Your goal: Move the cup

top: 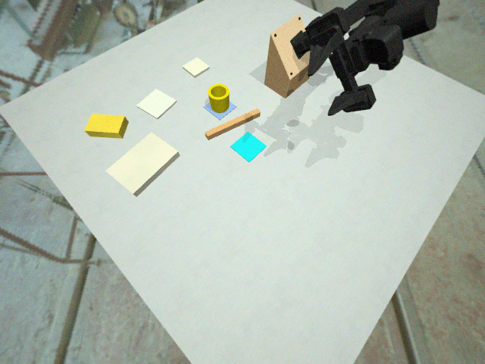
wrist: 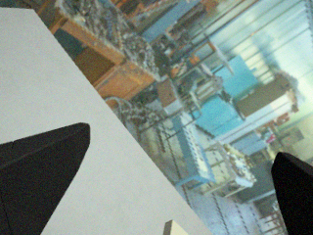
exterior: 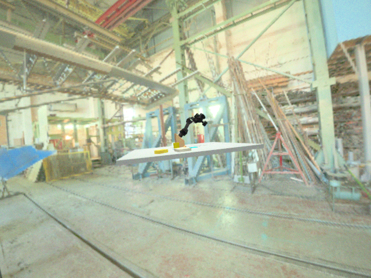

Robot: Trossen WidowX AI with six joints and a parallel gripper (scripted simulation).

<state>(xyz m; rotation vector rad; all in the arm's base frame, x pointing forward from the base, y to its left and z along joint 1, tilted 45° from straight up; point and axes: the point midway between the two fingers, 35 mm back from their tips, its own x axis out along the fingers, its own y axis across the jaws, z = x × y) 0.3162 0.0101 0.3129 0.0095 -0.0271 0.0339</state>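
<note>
Our gripper (top: pixel 337 78) hangs spread wide, holding nothing. We judge the yellow cup (top: pixel 218 98) rigid, smooth-walled, top-heavy with marbles; we'd pinch it mid-wall, upright

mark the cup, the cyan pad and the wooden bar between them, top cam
yellow cup (top: pixel 218 102): top view, on its outer side wall.
cyan pad (top: pixel 248 146): top view, middle of its flat face.
wooden bar (top: pixel 233 123): top view, midway along its top face.
</note>
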